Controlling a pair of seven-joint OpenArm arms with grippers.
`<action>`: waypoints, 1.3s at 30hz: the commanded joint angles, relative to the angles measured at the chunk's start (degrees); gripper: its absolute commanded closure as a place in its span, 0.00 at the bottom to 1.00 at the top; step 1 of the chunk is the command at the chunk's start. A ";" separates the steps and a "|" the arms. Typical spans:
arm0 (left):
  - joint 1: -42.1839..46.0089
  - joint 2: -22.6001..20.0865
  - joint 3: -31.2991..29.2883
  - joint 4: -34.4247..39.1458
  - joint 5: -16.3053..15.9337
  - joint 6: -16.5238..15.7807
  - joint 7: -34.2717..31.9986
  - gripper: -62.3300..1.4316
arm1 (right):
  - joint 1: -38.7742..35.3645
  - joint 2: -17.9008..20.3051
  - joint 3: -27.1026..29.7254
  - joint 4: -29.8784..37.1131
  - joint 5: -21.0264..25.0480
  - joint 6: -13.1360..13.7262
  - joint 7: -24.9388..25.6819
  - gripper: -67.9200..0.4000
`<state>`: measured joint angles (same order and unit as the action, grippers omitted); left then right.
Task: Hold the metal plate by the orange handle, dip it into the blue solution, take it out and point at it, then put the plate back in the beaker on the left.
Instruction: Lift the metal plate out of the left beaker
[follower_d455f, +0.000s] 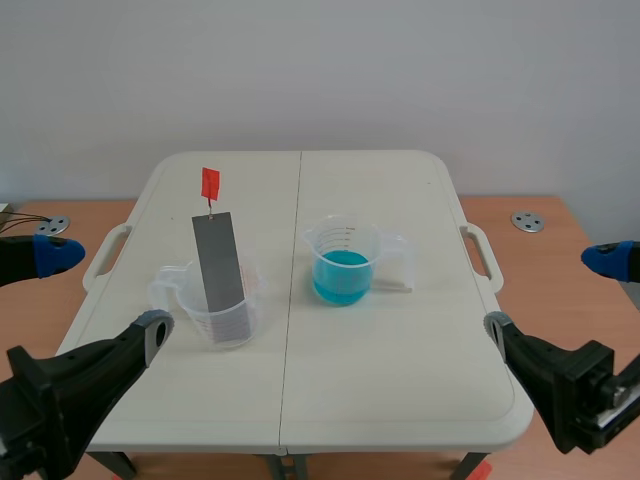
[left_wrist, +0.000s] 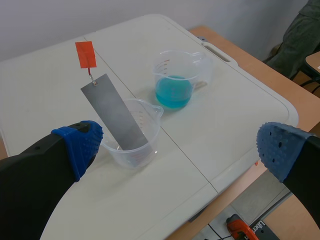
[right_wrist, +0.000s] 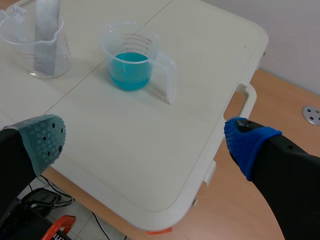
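Note:
A grey metal plate (follower_d455f: 220, 262) with an orange handle (follower_d455f: 210, 183) leans upright in an empty clear beaker (follower_d455f: 225, 320) on the table's left half. A second clear beaker (follower_d455f: 343, 262) holding blue solution (follower_d455f: 341, 276) stands just right of the centre seam. My left gripper (follower_d455f: 95, 290) stands open off the table's left edge, and its wrist view shows the plate (left_wrist: 116, 115), handle (left_wrist: 85, 54) and beaker (left_wrist: 137, 145) just ahead of its left finger. My right gripper (follower_d455f: 560, 290) stands open off the table's right edge, the blue beaker (right_wrist: 131, 62) well ahead of it.
The white folding table (follower_d455f: 400, 380) has a centre seam and side carry handles (follower_d455f: 484, 256). It rests on a wooden surface (follower_d455f: 560, 225) with round metal discs (follower_d455f: 527, 221). Cables and an orange tool (left_wrist: 242, 229) lie on the floor below.

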<state>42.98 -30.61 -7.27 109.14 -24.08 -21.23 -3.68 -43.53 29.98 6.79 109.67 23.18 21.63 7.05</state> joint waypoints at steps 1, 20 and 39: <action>-0.17 0.26 0.17 0.63 -0.33 -0.17 -0.79 0.00 | 0.52 0.00 0.28 0.76 0.39 -0.20 0.90 0.02; -0.20 0.26 0.17 0.63 -0.33 -0.15 -0.81 0.01 | 0.68 0.00 0.28 0.76 0.39 -0.20 1.70 0.02; 0.50 0.24 0.15 0.63 -0.35 1.95 -1.22 0.93 | 1.84 -0.02 0.28 0.76 0.44 -0.20 0.22 0.02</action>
<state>43.00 -30.61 -7.27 109.14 -24.05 -19.57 -3.79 -42.09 29.98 6.79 109.67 23.20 21.63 6.20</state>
